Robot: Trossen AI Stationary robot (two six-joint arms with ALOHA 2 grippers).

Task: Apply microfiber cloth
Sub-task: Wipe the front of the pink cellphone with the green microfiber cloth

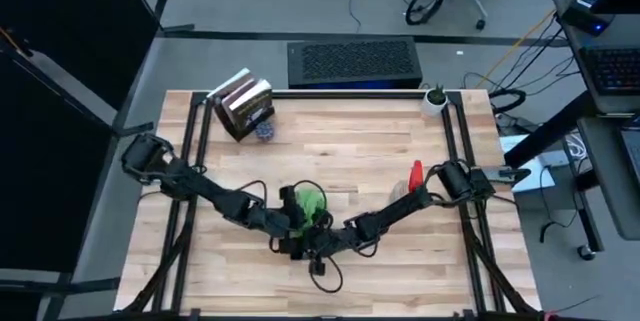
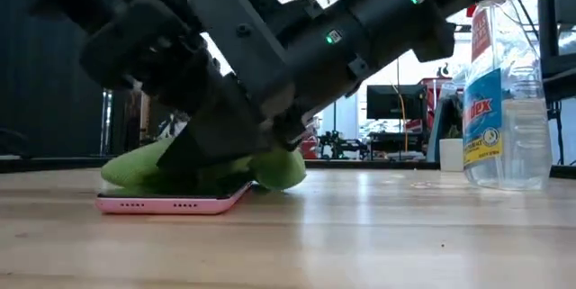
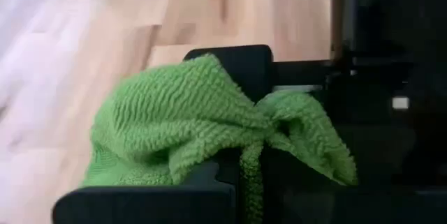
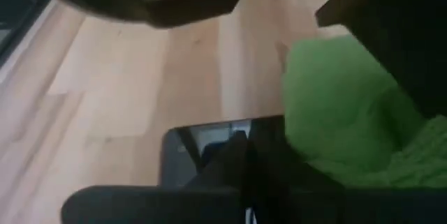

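Observation:
The bright green microfiber cloth (image 1: 310,203) lies bunched on a phone with a black screen and a pink case (image 2: 171,203), flat on the table near its front middle. My left gripper (image 1: 296,215) comes from the left and is shut on the cloth (image 3: 188,126). My right gripper (image 1: 318,241) comes from the right and stands open at the phone's near end (image 4: 209,144), beside the cloth (image 4: 349,112). In the low view both arms hide most of the cloth (image 2: 270,167). My left gripper pinches a gathered fold of the cloth (image 3: 255,161) between its two fingers, slanting down from the table's left. The bunch rests on the phone's screen (image 3: 237,63) and spreads out slack ahead of the fingers. My right gripper has its fingers (image 4: 237,168) wide apart, one low at the phone's dark screen, slanting down from the right. Whether that finger presses on it is hidden by the gripper itself.
A clear spray bottle with a red trigger (image 1: 412,181) stands just right of the arms, tall in the low view (image 2: 504,91). A stack of books (image 1: 243,104) sits at the far left, a small white pot (image 1: 435,99) at the far right corner.

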